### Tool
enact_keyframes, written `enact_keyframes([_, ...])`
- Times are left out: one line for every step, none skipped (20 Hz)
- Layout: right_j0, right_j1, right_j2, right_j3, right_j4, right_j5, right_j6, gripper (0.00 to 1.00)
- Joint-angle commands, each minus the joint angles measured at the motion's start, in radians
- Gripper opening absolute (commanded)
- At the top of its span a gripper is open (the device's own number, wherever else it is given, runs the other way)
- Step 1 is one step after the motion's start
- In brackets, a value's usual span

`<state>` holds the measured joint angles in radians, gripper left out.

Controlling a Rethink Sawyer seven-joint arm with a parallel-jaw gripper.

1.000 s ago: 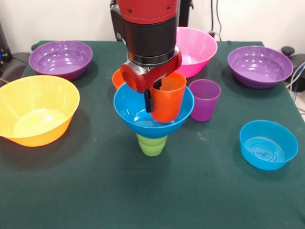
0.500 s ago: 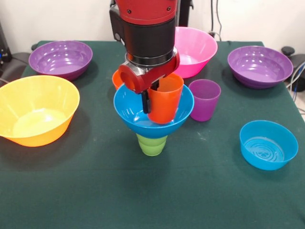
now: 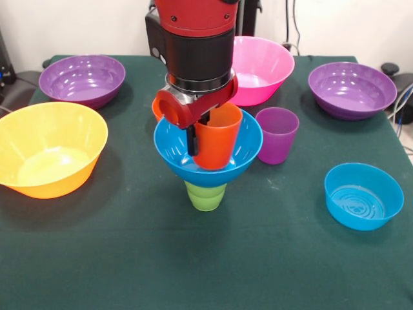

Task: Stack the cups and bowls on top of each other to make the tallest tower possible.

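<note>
the gripper [image 3: 201,132] is clamped on the rim of the orange cup [image 3: 216,139], which hangs upright inside the blue bowl [image 3: 242,152]. that bowl sits on the green cup [image 3: 206,196] mid-surface [image 3: 129,258].

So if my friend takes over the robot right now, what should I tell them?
Gripper: shut on the orange cup, holding it upright inside the medium blue bowl; whether the cup touches the bowl's bottom I cannot tell.
Tower so far: green cup on the table, medium blue bowl on top of it.
Spare pieces: small orange bowl just behind the tower, purple cup, small blue bowl, yellow-orange bowl, pink bowl, two purple bowls.
Done: two pieces stacked.
Left: probably seat and release the orange cup, then add more.
</note>
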<state>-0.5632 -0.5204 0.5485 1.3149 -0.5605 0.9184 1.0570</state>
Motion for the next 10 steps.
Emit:
enact_keyframes([-0.025, 0.004, 0.049, -0.005, -0.077, 0.026, -0.282, 0.00])
enact_keyframes([-0.028, 0.002, 0.050, 0.004, -0.074, 0.024, -0.269, 0.00])
enact_keyframes([-0.029, 0.000, 0.050, 0.010, -0.075, 0.023, -0.262, 0.00])
enact_keyframes([-0.031, -0.003, 0.052, 0.018, -0.075, 0.019, -0.254, 0.00])
enact_keyframes([-0.031, -0.003, 0.055, 0.020, -0.074, 0.020, -0.250, 0.00])
enact_keyframes([-0.028, -0.004, 0.055, 0.019, -0.075, 0.026, -0.248, 0.00])
enact_keyframes([-0.028, -0.003, 0.056, 0.016, -0.076, 0.029, -0.247, 0.00])
enact_keyframes([-0.026, -0.002, 0.055, 0.013, -0.078, 0.033, -0.246, 0.00])
enact_keyframes([-0.027, -0.002, 0.055, 0.013, -0.080, 0.035, -0.247, 0.00])
enact_keyframes([-0.024, -0.002, 0.052, 0.009, -0.083, 0.045, -0.249, 0.00])
